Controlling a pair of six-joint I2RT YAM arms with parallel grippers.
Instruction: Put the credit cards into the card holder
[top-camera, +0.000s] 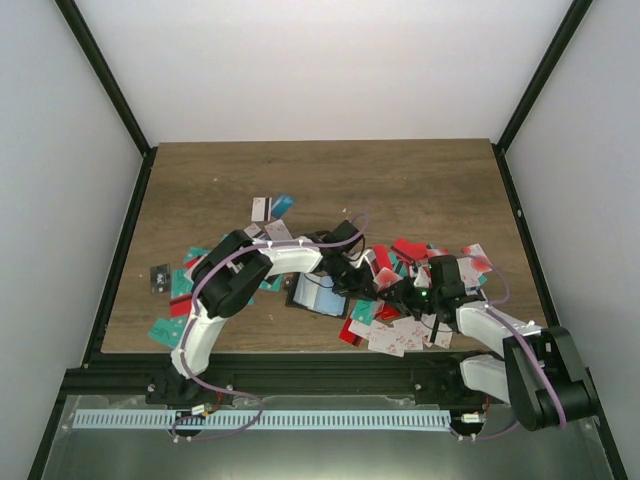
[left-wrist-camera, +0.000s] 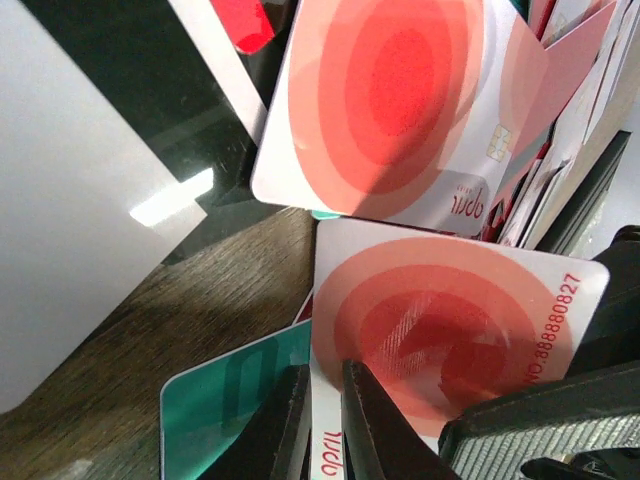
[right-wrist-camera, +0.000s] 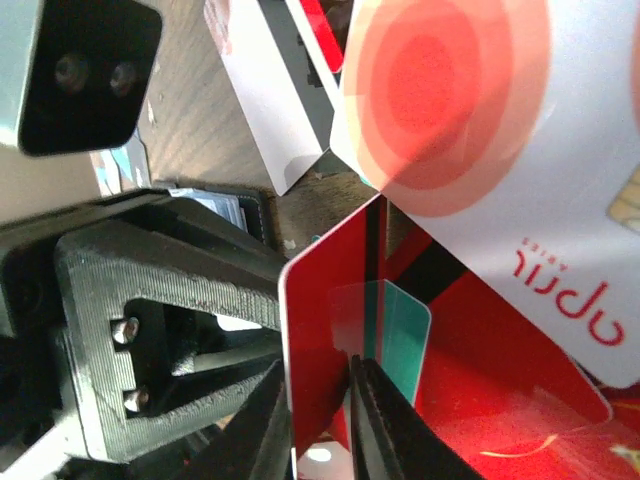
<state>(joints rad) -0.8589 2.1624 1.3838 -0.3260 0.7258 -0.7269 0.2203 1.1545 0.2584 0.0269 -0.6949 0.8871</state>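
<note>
Several credit cards (top-camera: 405, 335) in red, teal and white lie scattered across the wooden table (top-camera: 330, 180). The black card holder (top-camera: 318, 297) lies open among them, its pale blue sleeves showing. My left gripper (top-camera: 378, 283) is just right of the holder. In the left wrist view it (left-wrist-camera: 322, 425) is shut to a thin slit, and its tips sit on either side of an upright white card with red circles (left-wrist-camera: 450, 330) beside a teal card (left-wrist-camera: 225, 395). My right gripper (right-wrist-camera: 320, 430) is closing on an upright red card (right-wrist-camera: 325, 320). It (top-camera: 398, 297) is close against the left gripper.
More cards lie at the left (top-camera: 165, 328) and back (top-camera: 270, 206) of the pile. A small black item (top-camera: 160, 277) sits near the table's left edge. In the right wrist view the left gripper's black body (right-wrist-camera: 130, 330) fills the left side, very near.
</note>
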